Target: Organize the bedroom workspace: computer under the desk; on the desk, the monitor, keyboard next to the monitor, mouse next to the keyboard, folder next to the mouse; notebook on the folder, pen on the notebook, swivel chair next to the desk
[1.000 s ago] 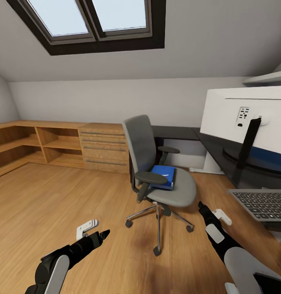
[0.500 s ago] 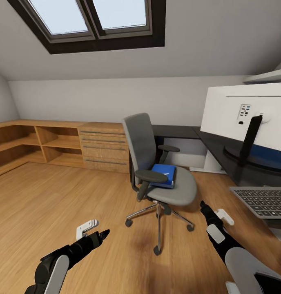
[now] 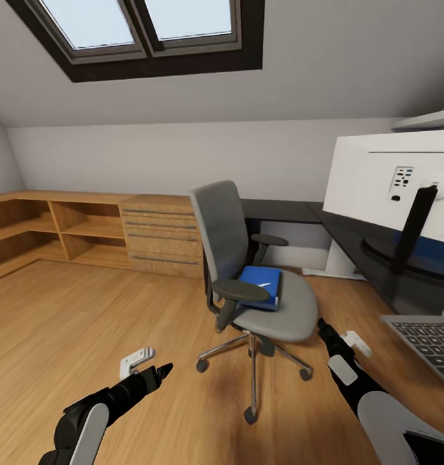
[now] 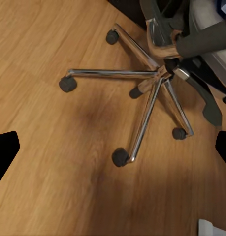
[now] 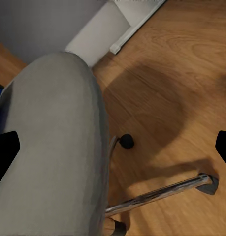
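While the chair (image 3: pixel 251 258) stands on the wood floor (image 3: pixel 86 323) just off the tabletop (image 3: pixel 351 242), the folder (image 3: pixel 261 287) lies flat on its grey seat, close to the nearer armrest. Behind the chair a low wooden cabinet (image 3: pixel 161 234) with drawers sits against the wall, under a skylight (image 3: pixel 144 29). On the tabletop the monitor (image 3: pixel 393 187) shows its white back, its black stand on a round base; the keyboard (image 3: pixel 428 342) lies nearer the robot, at the tabletop's edge, apart from the stand.

Both arms are held low in front of the chair. The left hand (image 3: pixel 144 368) hangs over bare floor, its fingers spread wide, gripping nothing; its wrist view looks down on the chrome star base (image 4: pixel 152 88) and casters. The right hand (image 3: pixel 335 336) sits beside the seat's front edge, also open and empty, with the seat's grey side (image 5: pixel 58 147) close before it.
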`<state>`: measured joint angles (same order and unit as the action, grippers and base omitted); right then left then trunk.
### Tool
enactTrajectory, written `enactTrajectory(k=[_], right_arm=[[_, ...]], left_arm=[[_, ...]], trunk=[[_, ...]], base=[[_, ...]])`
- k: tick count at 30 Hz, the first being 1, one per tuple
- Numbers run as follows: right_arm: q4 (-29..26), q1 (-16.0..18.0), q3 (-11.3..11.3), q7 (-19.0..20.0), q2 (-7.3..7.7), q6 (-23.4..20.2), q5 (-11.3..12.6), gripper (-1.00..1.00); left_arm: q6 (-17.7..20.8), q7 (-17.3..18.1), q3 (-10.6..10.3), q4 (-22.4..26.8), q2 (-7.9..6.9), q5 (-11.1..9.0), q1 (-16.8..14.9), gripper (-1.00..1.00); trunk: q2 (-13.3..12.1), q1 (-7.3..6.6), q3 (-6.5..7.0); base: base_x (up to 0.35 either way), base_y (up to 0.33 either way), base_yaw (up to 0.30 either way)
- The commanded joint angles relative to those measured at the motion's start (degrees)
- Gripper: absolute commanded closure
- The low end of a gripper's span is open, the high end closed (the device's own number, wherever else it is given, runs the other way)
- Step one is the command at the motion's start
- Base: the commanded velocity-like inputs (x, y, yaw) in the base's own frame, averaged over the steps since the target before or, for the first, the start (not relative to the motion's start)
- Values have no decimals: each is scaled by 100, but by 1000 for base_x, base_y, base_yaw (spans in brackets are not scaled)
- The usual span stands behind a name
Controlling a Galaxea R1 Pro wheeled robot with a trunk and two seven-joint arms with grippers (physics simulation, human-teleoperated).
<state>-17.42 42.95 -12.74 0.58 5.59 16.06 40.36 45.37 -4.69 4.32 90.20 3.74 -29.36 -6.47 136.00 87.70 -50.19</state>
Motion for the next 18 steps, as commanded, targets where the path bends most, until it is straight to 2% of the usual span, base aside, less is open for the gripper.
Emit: enactTrajectory(k=[1, 10, 18], right_arm=[[2, 3, 15, 5, 15, 15, 62, -100], [2, 3, 17, 14, 47, 11, 69, -100], [-21, 1, 17, 21, 38, 43, 64, -100]], left_arm=[[32, -49, 7, 7, 4, -61, -4, -100], [33, -49, 16, 2, 4, -61, -4, -100], [33, -49, 16, -6, 4, -61, -4, -100]], trunk=[[2, 2, -6], [2, 2, -6], [2, 2, -6]], base=[[220, 0, 0], [152, 0, 0], [16, 0, 0]])
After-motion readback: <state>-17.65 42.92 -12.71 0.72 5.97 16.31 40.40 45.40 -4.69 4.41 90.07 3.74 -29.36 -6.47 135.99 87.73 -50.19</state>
